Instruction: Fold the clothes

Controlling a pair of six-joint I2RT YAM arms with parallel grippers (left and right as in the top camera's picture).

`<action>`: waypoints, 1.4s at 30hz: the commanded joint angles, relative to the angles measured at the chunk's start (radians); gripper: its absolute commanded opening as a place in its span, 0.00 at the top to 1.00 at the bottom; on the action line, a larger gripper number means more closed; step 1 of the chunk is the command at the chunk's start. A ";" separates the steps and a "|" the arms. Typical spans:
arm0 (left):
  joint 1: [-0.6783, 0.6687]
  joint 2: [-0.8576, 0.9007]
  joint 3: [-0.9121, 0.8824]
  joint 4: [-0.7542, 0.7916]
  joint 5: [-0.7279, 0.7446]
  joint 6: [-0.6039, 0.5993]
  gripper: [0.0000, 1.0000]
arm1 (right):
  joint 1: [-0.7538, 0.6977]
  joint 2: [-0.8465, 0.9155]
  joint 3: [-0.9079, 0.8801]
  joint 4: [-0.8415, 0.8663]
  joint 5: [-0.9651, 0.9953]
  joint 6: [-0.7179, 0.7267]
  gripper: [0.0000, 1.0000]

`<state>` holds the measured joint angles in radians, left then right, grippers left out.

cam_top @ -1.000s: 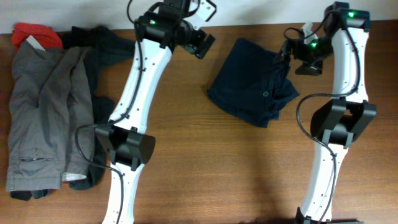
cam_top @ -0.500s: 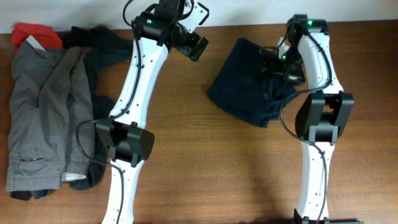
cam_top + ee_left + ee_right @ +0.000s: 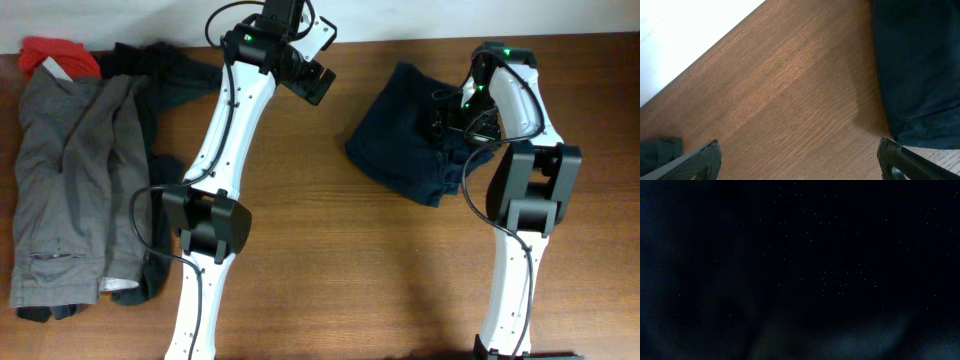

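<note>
Left gripper (image 3: 800, 162) apart; right gripper (image 3: 451, 114) seemingly on shorts (image 3: 400, 152) — wrist view black, grip unclear.

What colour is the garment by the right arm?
Dark navy blue; the shorts show best in the overhead view.

overhead looks down; wrists near shorts (image 3: 400, 150)

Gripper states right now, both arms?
Left gripper: open, holding nothing.
Right gripper: cannot be told; it is down against the navy shorts, fingers hidden.
</note>
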<state>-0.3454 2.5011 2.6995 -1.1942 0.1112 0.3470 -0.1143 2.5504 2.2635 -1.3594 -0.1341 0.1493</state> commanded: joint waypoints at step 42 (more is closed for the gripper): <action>0.002 0.006 -0.002 0.012 -0.003 -0.011 0.01 | -0.695 0.056 -0.238 0.401 -0.013 0.406 0.96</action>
<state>-0.3454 2.5011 2.6995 -1.1854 0.1112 0.3470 -0.7403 2.4889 2.0617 -0.9222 -0.4164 0.5507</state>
